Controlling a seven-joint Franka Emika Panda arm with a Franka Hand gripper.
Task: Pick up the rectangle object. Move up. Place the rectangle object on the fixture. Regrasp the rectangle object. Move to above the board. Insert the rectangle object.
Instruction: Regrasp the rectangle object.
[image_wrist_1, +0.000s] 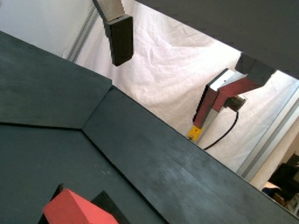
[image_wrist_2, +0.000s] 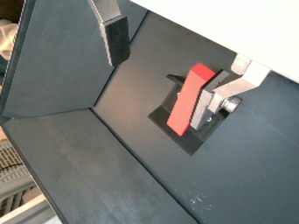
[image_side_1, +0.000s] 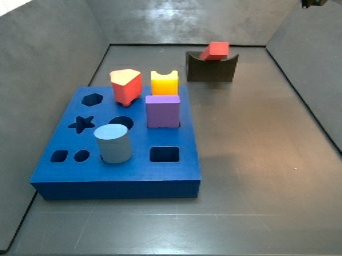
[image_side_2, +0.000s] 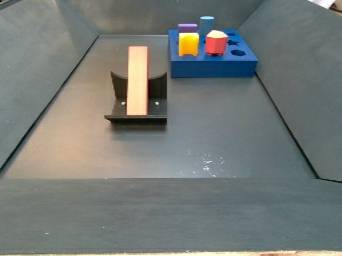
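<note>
Red rectangle object (image_side_2: 136, 82) leans on fixture (image_side_2: 156, 108); hand (image_wrist_2: 176, 54) apart.

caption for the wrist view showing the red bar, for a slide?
Rectangle object lying on the fixture, open claw above it, empty.

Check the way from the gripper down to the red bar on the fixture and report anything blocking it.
Nothing visible blocks it. The red bar lies alone across the fixture, with bare floor around it. The gripper is open and well above it. The other blocks stand away on the blue board.
</note>
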